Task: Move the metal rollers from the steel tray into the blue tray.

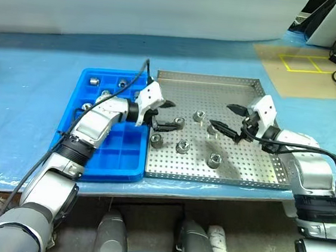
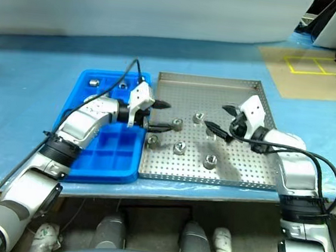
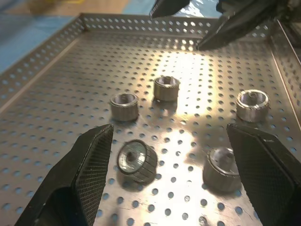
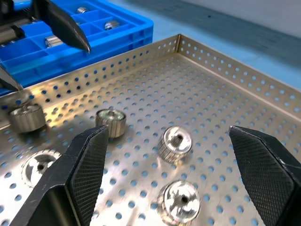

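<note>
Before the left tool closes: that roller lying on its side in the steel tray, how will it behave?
The tipped roller lies on its curved side, so a nudge would probably roll it across the steel tray. It looks solid metal, likely stiff and heavy for its size. The ribbed side may help grip.

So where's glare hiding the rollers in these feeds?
Left wrist view: a bright reflection on the steel tray floor behind the metal rollers, all readable. Right wrist view: shine at the tray's near-left, nearest roller bright but readable on top. Head views: even light.
</note>
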Motion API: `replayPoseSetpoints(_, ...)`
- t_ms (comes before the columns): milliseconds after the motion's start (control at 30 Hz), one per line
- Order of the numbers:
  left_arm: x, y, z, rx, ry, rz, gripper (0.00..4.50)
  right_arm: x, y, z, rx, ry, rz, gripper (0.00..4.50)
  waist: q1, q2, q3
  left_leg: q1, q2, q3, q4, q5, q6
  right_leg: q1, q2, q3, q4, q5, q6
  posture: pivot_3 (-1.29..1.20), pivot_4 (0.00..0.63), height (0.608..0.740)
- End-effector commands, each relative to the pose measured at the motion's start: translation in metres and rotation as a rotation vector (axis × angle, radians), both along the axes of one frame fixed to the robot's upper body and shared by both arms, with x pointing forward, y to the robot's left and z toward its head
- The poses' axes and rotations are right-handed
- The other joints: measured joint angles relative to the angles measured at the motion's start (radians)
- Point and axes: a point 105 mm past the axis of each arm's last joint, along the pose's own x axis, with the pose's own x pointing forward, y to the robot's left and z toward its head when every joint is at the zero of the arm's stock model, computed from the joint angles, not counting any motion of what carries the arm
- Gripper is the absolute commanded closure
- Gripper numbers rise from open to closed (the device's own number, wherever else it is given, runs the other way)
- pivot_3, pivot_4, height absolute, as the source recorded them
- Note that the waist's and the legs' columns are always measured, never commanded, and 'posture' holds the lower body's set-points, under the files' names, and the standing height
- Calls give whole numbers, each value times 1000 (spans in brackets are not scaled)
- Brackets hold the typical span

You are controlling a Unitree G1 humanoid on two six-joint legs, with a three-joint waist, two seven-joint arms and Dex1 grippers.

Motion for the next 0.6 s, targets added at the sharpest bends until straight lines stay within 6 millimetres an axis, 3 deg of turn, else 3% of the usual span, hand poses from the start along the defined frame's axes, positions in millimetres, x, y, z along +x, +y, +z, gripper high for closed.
replayPoseSetpoints(33,-8,-11,7,64,-46,-139,439,-8,3,16,25,-57,11,207,1,0,0,0,0,0,0,0,0,0,0,0,0,0,0,-123,150,740)
replayPoseSetpoints(233,-24,-13,5,184,-98,-343,439,-17,7,-1,20,-43,-47,207,1,0,0,2,0,2,1,-2,1,1,-1,1,0,0,-1,-160,150,740)
replayPoseSetpoints(367,-11,-22,9,180,-120,-298,439,-18,5,-5,46,-43,-86,207,0,0,0,3,0,3,1,-2,1,1,-1,2,0,0,-1,-171,150,740)
replayPoseSetpoints(600,-15,-44,-7,254,-146,-393,439,-14,4,-7,50,-59,-129,207,0,0,0,2,0,4,2,-3,1,2,-1,4,-1,1,-1,-189,150,740)
